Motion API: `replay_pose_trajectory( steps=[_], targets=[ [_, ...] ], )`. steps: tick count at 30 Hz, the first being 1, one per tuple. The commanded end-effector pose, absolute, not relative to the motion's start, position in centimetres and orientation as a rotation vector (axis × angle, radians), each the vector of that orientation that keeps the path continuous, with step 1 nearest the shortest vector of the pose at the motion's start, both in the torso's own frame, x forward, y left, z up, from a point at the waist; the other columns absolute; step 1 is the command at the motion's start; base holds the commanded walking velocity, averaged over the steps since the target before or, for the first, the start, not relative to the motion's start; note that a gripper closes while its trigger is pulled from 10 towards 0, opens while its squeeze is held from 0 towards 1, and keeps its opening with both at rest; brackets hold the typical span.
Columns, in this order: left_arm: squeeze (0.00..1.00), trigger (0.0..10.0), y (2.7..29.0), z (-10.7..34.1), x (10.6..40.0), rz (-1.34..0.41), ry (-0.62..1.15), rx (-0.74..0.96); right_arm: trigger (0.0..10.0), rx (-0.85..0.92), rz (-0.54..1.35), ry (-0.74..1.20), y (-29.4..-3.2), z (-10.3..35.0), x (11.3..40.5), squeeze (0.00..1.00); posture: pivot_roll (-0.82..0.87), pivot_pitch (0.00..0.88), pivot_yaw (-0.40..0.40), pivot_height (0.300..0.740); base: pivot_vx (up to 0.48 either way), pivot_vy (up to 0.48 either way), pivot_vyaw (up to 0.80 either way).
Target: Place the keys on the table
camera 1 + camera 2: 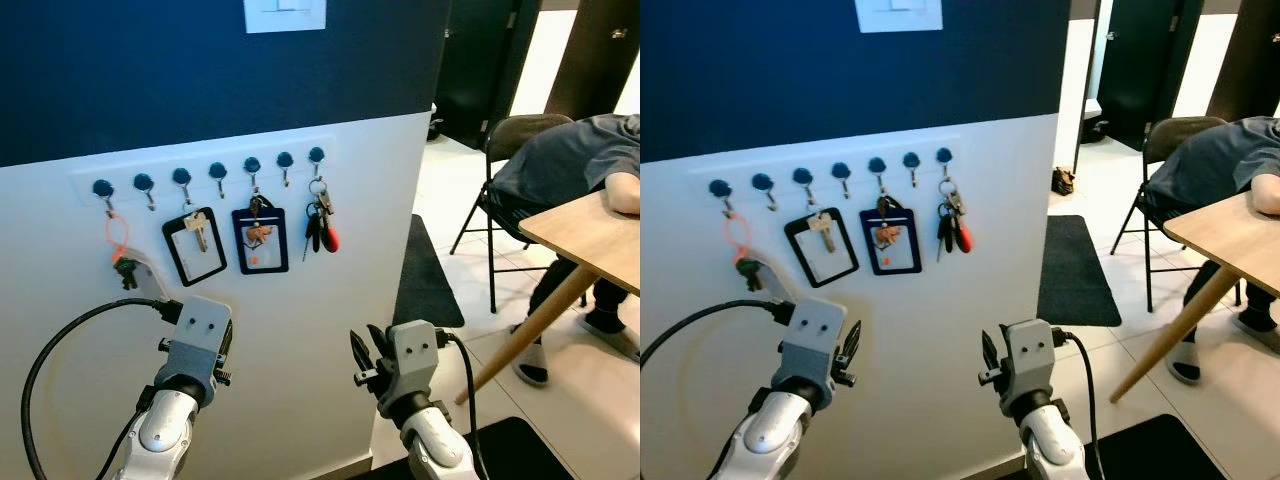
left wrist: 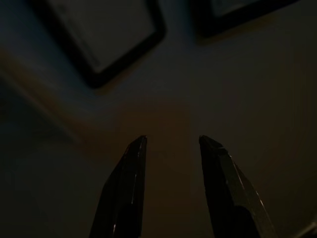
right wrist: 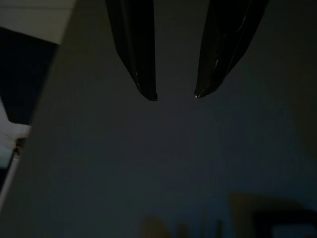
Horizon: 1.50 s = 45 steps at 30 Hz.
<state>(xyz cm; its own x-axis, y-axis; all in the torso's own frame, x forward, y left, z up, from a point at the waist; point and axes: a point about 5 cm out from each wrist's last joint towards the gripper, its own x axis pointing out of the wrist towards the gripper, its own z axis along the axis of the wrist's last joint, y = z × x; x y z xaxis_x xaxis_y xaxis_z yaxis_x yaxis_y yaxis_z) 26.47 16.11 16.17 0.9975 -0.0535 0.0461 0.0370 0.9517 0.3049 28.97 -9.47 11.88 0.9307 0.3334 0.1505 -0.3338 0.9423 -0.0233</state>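
A white rack of seven dark blue round hooks (image 1: 215, 170) ran across the white lower half of a wall, under a navy upper half. From the hook at its right end hung the bunch of keys with red and black fobs (image 1: 320, 226), resting against the wall. Next to it hung a dark blue card holder (image 1: 260, 240), then a black-framed card holder (image 1: 194, 245) with a key in front of it, and farther left an orange loop carrying a small dark key (image 1: 119, 250).

Both arms were raised toward the wall below the rack. The left gripper (image 2: 171, 144) pointed at the wall below the black-framed holder, its two black fingers parted with a narrow gap and holding nothing. The right gripper (image 3: 176, 95) faced the bare wall below the key bunch, fingers likewise slightly apart and empty.

To the right stood the light wooden table with a slanted leg (image 1: 580, 235), well apart from the keys. A person in a grey shirt (image 1: 570, 160) leaned on it, seated on a black folding chair (image 1: 505, 135).
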Motion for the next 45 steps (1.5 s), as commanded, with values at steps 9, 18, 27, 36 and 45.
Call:
replay_pose_trajectory(
  steps=[9,18,27,36,45],
  targets=[
    [0.0,10.0,15.9,16.3,26.1,0.013,-0.077,0.315,10.0,0.001,0.391,-0.169,-8.4,11.9,29.1,0.0,0.19,0.045,0.027,0.74,0.0,0.0,0.0],
    [0.0,10.0,17.2,16.1,26.3,0.012,-0.047,0.309,10.0,-0.021,0.342,-0.159,-9.3,11.5,29.6,0.0,0.21,0.08,0.006,0.74,0.0,0.0,0.0],
    [0.0,10.0,16.7,14.8,24.8,-0.048,-0.003,0.337,10.0,-0.041,0.381,-0.132,-9.3,10.6,28.8,0.0,0.21,0.088,0.008,0.74,0.0,0.0,0.0],
    [0.0,10.0,18.2,17.2,25.7,0.114,-0.071,0.321,10.0,-0.053,0.365,-0.178,-9.1,11.4,29.1,0.0,0.18,0.076,0.049,0.74,0.0,0.0,0.0],
    [0.0,10.0,20.4,18.3,24.9,0.138,-0.103,0.376,10.0,-0.113,0.344,-0.2,-10.8,11.7,29.0,0.0,0.16,0.049,0.067,0.74,0.0,0.0,0.0]
  ],
)
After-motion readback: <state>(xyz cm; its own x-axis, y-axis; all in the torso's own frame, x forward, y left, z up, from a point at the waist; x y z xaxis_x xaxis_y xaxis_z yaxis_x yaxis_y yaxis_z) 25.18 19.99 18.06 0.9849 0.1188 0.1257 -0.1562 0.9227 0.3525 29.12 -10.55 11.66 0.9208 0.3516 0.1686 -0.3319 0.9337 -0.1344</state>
